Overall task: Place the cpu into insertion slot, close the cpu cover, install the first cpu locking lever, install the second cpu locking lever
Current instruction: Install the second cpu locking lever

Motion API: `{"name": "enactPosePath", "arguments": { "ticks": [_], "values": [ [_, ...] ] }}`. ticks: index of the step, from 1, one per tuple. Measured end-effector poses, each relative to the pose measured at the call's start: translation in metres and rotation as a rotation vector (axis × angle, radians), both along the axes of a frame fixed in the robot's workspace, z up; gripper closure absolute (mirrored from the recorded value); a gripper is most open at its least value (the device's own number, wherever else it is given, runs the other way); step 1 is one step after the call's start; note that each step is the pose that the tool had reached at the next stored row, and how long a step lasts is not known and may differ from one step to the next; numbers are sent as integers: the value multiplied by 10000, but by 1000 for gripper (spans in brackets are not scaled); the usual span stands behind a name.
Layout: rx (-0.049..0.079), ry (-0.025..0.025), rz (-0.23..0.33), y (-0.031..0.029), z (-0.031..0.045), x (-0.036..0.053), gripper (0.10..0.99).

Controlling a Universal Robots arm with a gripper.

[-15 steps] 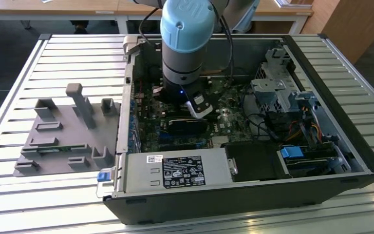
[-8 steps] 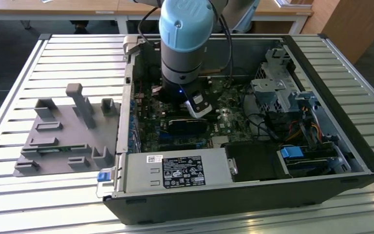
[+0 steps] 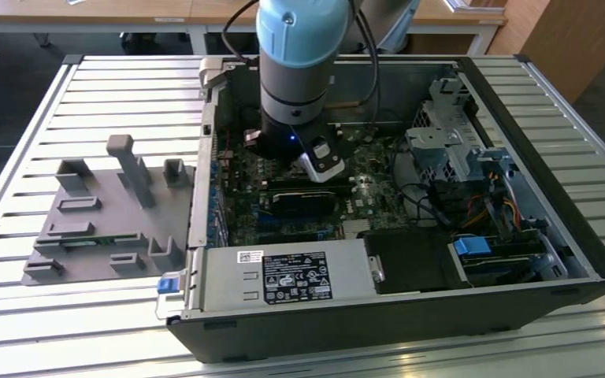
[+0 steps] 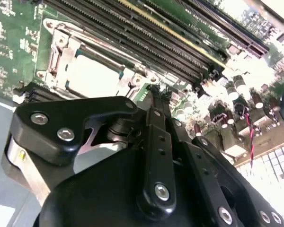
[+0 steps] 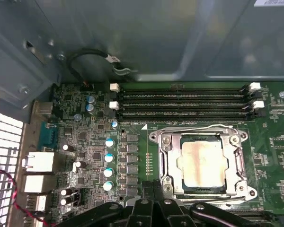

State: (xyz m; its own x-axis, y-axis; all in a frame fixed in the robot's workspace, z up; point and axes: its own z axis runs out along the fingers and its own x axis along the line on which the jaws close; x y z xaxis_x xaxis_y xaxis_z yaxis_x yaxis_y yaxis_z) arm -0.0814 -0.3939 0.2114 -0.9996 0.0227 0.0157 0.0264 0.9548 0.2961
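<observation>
The cpu (image 5: 202, 163), a square chip with a silvery-beige top, lies flat in the insertion slot (image 5: 199, 190) on the green board. The cpu cover (image 5: 168, 161), a silvery frame plate, lies down around it, and the chip shows through its window. A thin wire lever (image 5: 199, 126) runs along the frame's far side. My gripper (image 5: 154, 191) is shut with nothing between its fingers, its tips at the socket's near corner. In the second wrist view the gripper (image 4: 156, 94) points at the board just beside the cover (image 4: 61, 52) and the cpu (image 4: 92, 75). In the exterior view the gripper (image 3: 324, 169) hangs over the motherboard.
Long black memory slots (image 5: 184, 101) run beside the socket, and a column of capacitors (image 5: 109, 158) stands close by. The grey case wall (image 5: 156, 38) rises behind. The open case also holds a power supply (image 3: 281, 276) and a drive cage (image 3: 450, 150). A grey fixture (image 3: 103, 213) lies on the slatted table.
</observation>
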Motion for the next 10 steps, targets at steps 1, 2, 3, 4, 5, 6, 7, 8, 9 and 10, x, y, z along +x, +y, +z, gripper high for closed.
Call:
{"name": "enactPosePath", "arguments": {
  "ticks": [1, 2, 3, 4, 5, 6, 7, 8, 9, 10],
  "values": [
    [0, 0, 0, 0, 18, 0, 980],
    [0, 0, 0, 0, 34, 0, 980],
    [1, 0, 0, 0, 46, 0, 980],
    [0, 0, 0, 0, 53, 0, 980],
    [2, -1, 0, 0, 56, 0, 980],
    [4, -2, 0, 0, 56, 0, 980],
    [4, -2, 0, 0, 56, 0, 980],
    [3, -1, 0, 0, 57, 0, 980],
    [1, -1, 0, 0, 58, 0, 980],
    [1, 0, 0, 0, 58, 0, 980]
  ]
}}
